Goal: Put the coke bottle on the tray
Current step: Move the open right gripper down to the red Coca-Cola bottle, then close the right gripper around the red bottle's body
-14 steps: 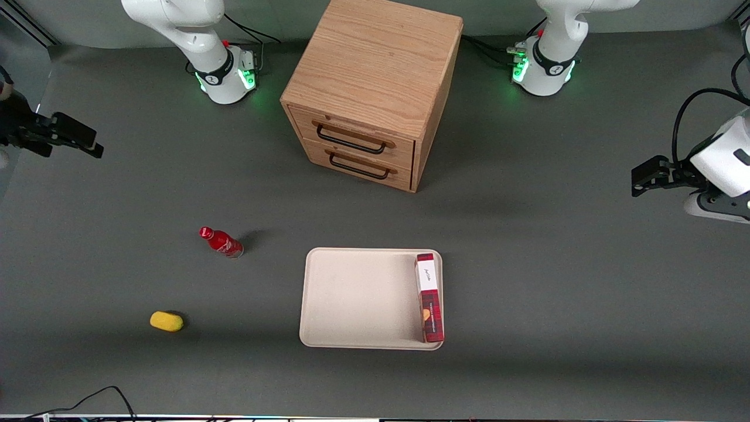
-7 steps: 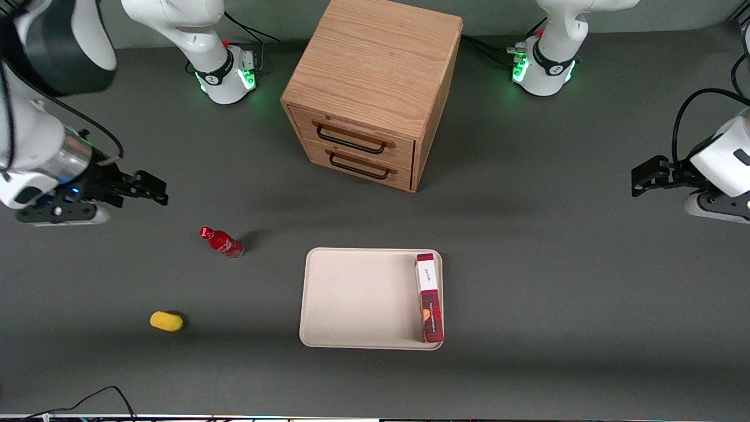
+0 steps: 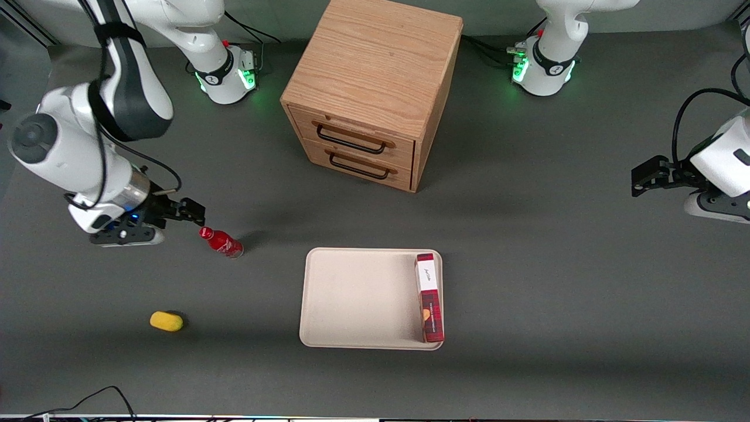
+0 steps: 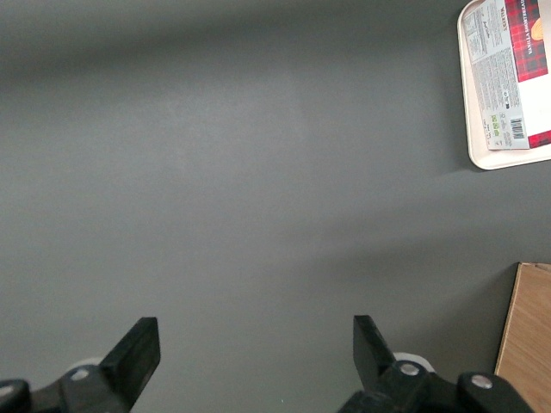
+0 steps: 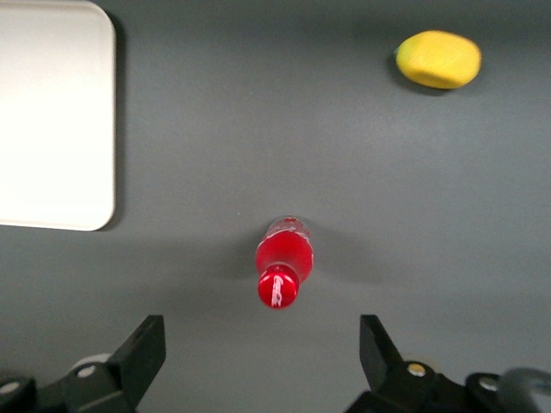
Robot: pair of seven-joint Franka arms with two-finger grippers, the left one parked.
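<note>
The coke bottle [image 3: 221, 241], small and red with a red cap, stands upright on the grey table, beside the tray toward the working arm's end. In the right wrist view I look down on its cap [image 5: 278, 287]. My gripper [image 3: 193, 212] is open and empty, above the table and well above the level of the bottle's cap, with the bottle ahead of its wide-apart fingers [image 5: 261, 348]. The beige tray [image 3: 351, 299] lies flat in the middle of the table; one rounded corner shows in the right wrist view [image 5: 52, 120].
A long red plaid box [image 3: 429, 296] lies on the tray along its edge toward the parked arm. A yellow oval object [image 3: 166, 321] lies nearer the front camera than the bottle. A wooden two-drawer cabinet [image 3: 369, 88] stands farther from the camera.
My gripper has swung in from the table's edge toward the bottle and come down, but is still well above the level of its cap. The bottle, tray and box have not moved.
</note>
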